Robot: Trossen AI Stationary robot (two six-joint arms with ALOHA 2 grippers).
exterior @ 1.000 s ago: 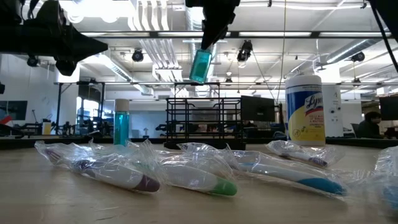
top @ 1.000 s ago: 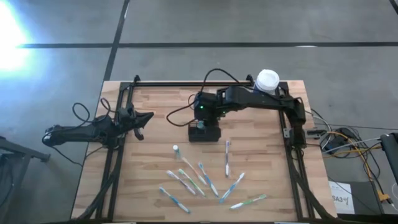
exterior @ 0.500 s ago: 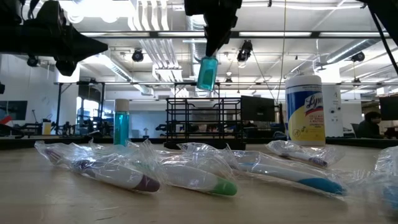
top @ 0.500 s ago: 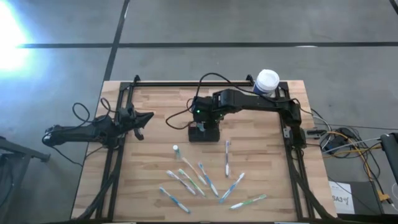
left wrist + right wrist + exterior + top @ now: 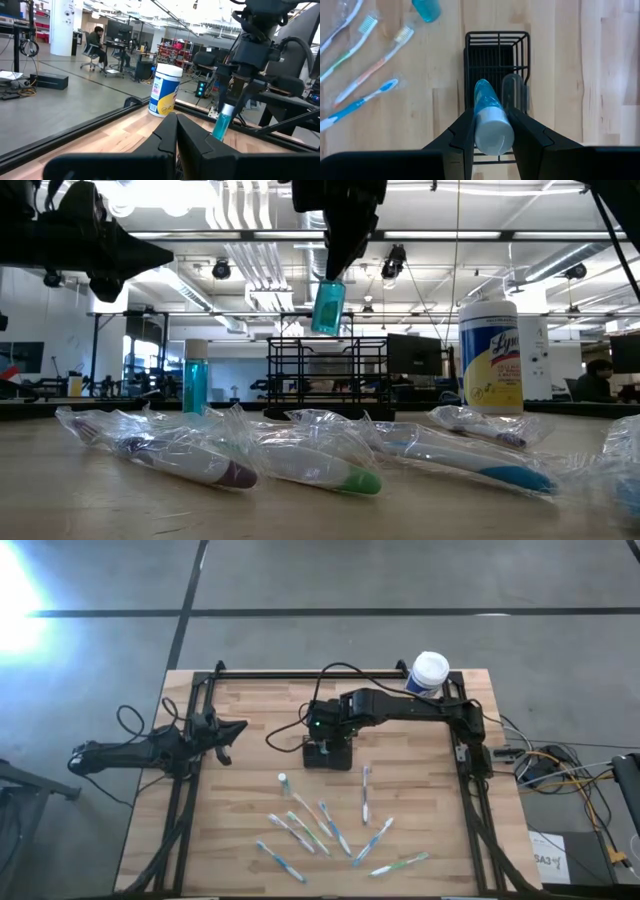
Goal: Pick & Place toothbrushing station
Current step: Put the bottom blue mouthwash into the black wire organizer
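- Now, a teal tube [image 5: 489, 117] w/ white cap is clamped by the right gripper [image 5: 490, 131], directly above the toothbrushing station [image 5: 496, 60].
- Station is stood mid-table [image 5: 250, 780], near wrapped toothbrushes [image 5: 330, 825].
- Left gripper [image 5: 222, 736] is kept closed, empty, at table's left edge.

toothbrushing station [image 5: 327, 754]: partly hidden under right arm in high view | wrapped toothbrush [image 5: 625, 470]: cut off at low view's edge

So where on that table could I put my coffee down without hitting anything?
Bare wood lies between the parked left gripper and the black holder, and along the far edge left of the wipes canister. The near middle is crowded with wrapped toothbrushes.
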